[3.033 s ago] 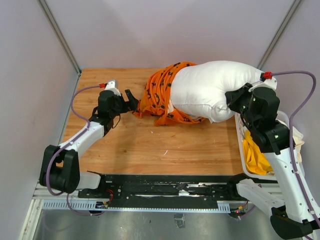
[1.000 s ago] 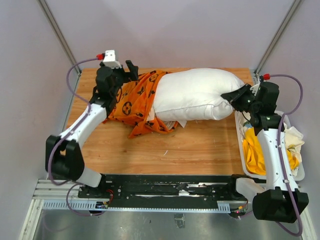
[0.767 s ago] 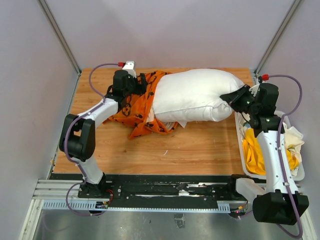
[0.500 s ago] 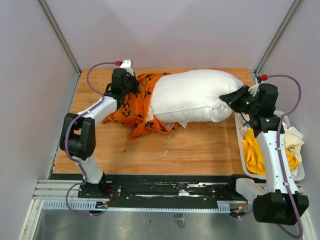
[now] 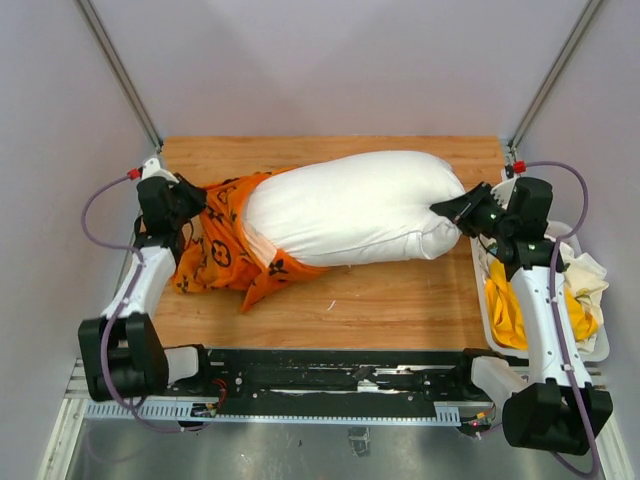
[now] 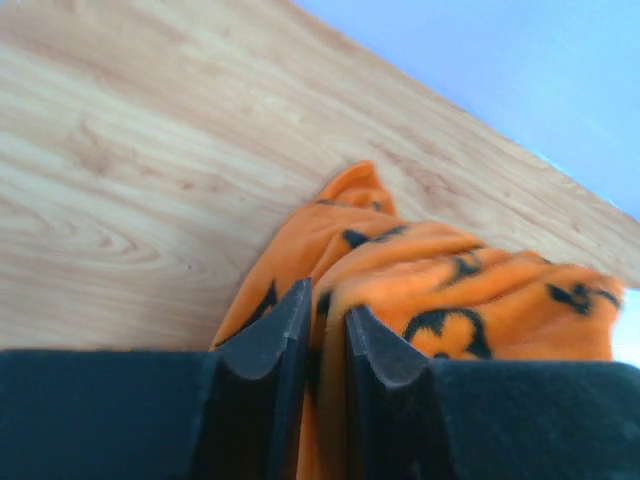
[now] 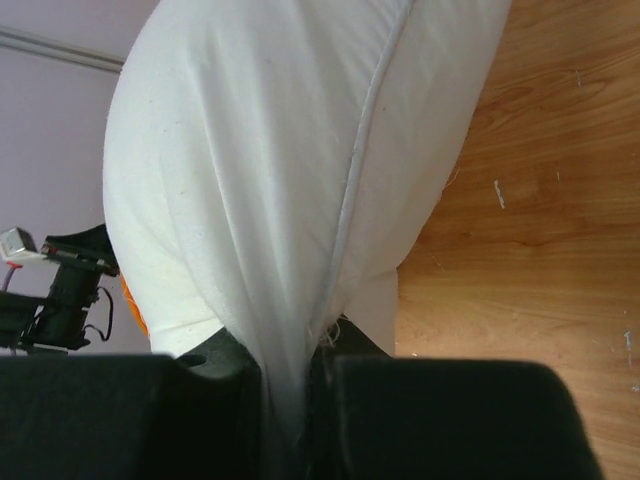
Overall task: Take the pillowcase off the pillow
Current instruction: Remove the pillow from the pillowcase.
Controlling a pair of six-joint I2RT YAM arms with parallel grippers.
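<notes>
Softness decides how both things will handle: the bright orange fabric pillowcase printed with black motifs [image 5: 215, 250] looks thin, limp and light, so it should bunch and slide rather than hold any shape, while the large plump white pillow [image 5: 350, 205] is bulky, squashy and probably light too, giving way under any squeeze. The pillow is held up by its right end, lengthwise over the middle of the wooden table [image 5: 400, 290], most of it bare; the pillowcase is gathered round its left end only and trails in a crumpled heap toward the table's left edge. The left tool [image 6: 325, 300] is closed on a fold of the orange fabric, which the wrist view shows pinched between the nearly touching fingers. The right tool [image 7: 285, 350] is clamped on the pillow's right corner, with the white cloth and its piped seam drawn down into the narrow gap between the fingers. Those look like sound places to hold: a doubled fold of the case near its bunched outer end, where the cloth is thick enough not to slip, and the seamed corner of the pillow, the firmest part of an otherwise yielding body. A single layer of either might slide free under tension. The black motifs read as flowers, circles and monogram-like marks, but no word, brand or label can be made out anywhere in these views.
</notes>
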